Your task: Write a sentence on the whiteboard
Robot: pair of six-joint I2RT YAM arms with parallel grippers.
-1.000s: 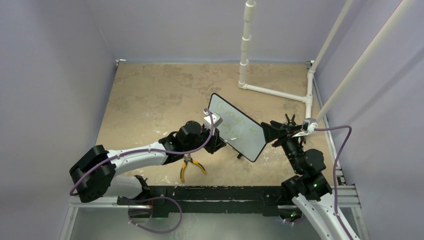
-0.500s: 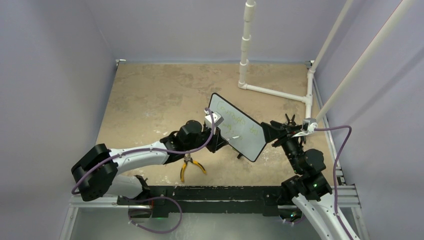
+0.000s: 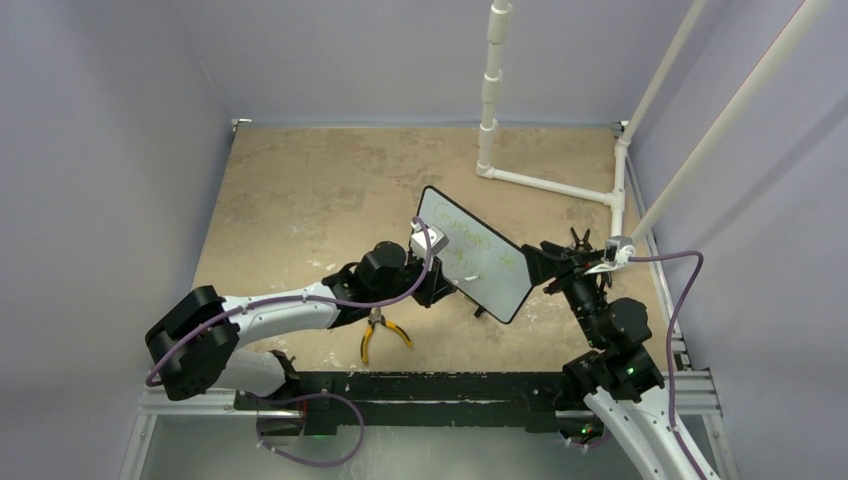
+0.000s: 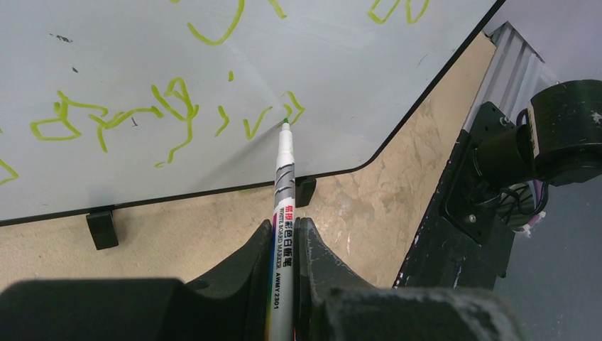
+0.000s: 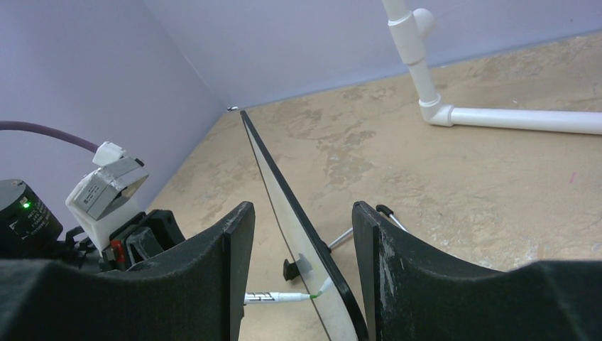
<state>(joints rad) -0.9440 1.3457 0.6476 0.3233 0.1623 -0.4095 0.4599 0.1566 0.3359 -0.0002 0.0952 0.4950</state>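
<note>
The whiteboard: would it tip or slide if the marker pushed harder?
Likely tippy: the whiteboard is thin and stands on two small feet. Probably stiff, since its edge looks straight. The right gripper straddling its edge might catch it.

Whiteboard [image 3: 495, 288] upright on two black feet, black-framed; sentence [image 4: 163, 112]: two rows green scrawl across face.

Green sentence [image 4: 172, 96] on white-grey whiteboard [image 4: 341, 64], seemingly black-framed

The left arm [image 3: 280, 308] stretches low and forward, and the left end effector [image 4: 285, 231] is clamped tight on a marker [image 4: 284, 163] jutting ahead of its fingertips. The right arm [image 3: 612, 322] rises and bends leftward, and the right end effector [image 5: 298, 217] has its fingers standing apart.
</note>
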